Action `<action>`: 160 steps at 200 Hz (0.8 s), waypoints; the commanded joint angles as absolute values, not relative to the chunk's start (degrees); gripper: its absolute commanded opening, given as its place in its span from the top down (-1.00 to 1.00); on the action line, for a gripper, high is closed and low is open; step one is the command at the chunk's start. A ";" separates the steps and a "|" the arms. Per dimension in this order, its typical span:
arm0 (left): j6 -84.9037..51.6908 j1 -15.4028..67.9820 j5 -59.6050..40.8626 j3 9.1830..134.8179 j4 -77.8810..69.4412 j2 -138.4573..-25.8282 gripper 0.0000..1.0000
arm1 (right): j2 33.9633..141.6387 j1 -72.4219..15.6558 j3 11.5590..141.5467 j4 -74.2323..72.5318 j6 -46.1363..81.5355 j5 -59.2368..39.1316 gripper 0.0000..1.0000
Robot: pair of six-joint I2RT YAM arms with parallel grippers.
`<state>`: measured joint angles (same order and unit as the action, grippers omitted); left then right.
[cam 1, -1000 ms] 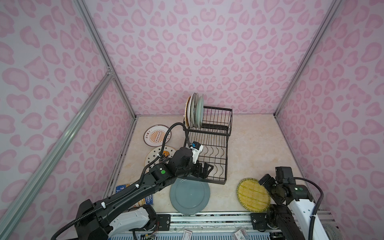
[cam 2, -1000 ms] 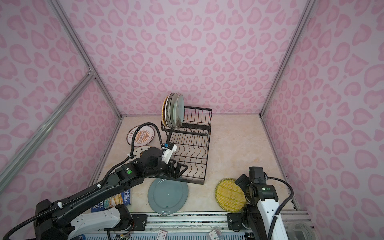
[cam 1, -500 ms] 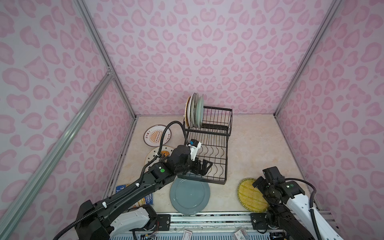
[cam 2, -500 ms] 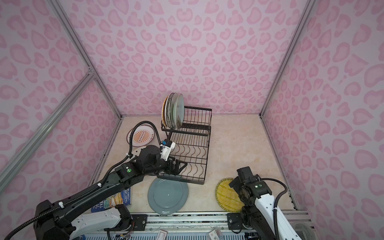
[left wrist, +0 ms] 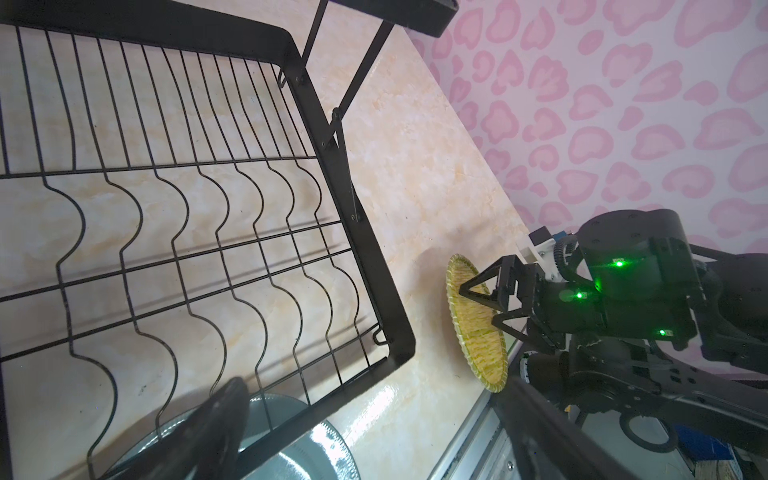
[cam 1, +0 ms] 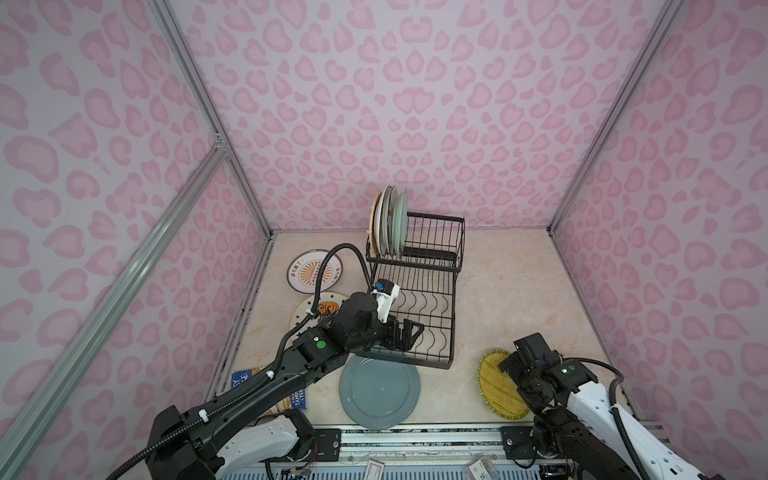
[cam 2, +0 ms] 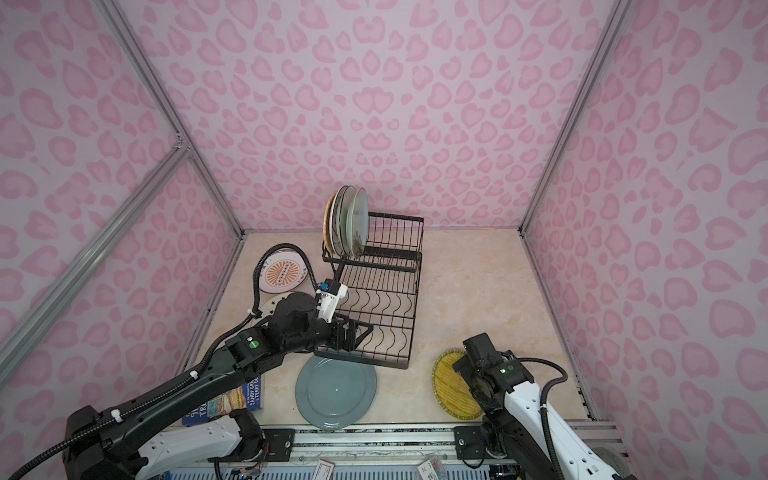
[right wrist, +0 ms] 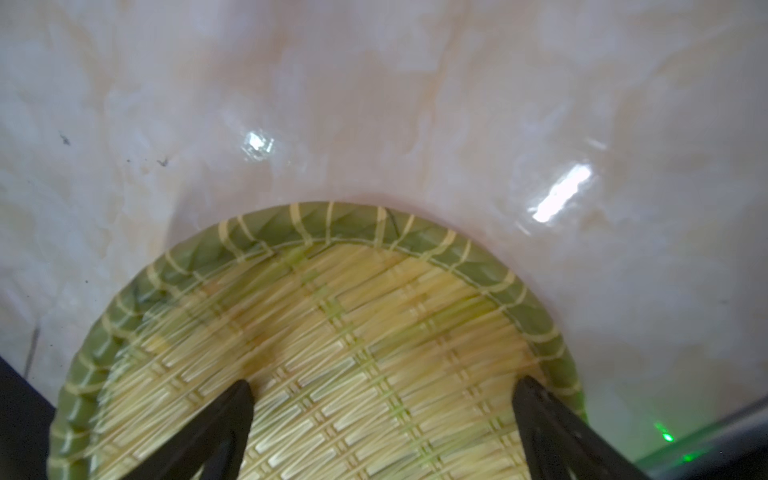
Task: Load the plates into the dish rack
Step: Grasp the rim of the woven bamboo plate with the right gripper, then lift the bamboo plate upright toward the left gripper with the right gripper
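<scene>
My left end effector hangs over the near left corner of the dish rack, above the flat lower tier of wavy wires. Its jaws stand wide apart and there is nothing between them. My right end effector is well off to the right of the dish rack's near corner, low over the woven yellow plate. It too is spread wide and grips nothing. Its two black fingers sit over the plate's weave inside the green rim. I cannot tell whether they touch it.

The woven yellow plate is tipped up with one side off the counter, apart from the dish rack. The teal-grey plate lies flat against the dish rack's near edge, with its far rim tucked under the black frame. Left of the dish rack lie the sunburst plate and, nearer to me, the starred plate, which is partly hidden by my left arm. Several plates stand on edge in the left end of the dish rack's raised tier. A blue book lies near and left of the dish rack, under my left arm.
</scene>
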<state>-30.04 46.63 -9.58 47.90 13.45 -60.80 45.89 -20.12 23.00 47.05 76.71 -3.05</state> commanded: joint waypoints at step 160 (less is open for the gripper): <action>-30.92 46.60 -12.58 44.88 12.60 -54.07 -0.94 | 46.61 -13.10 32.35 37.35 48.12 -9.00 -0.96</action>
<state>-30.96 46.63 -9.17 45.84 14.06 -55.09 50.81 -17.65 34.50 33.15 60.93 -4.62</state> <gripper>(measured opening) 0.966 0.982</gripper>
